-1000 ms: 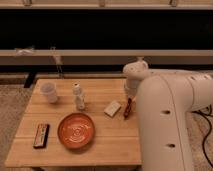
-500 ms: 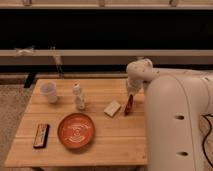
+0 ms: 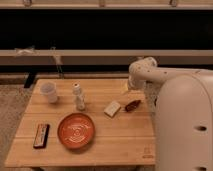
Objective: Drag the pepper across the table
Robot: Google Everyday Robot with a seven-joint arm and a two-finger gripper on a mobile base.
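The single camera view looks down at a moderate angle from above the near edge of the table (image 3: 100,142), facing across it toward the dark wall behind. It sits close behind the robot's own arm, whose white body fills the right side of the view. The gripper (image 3: 131,89) lies mid-right, above the table's far right area.

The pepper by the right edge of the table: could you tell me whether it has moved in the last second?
Yes: the pepper lies right of the pale block, at a different slant than before; the hand is just above it.
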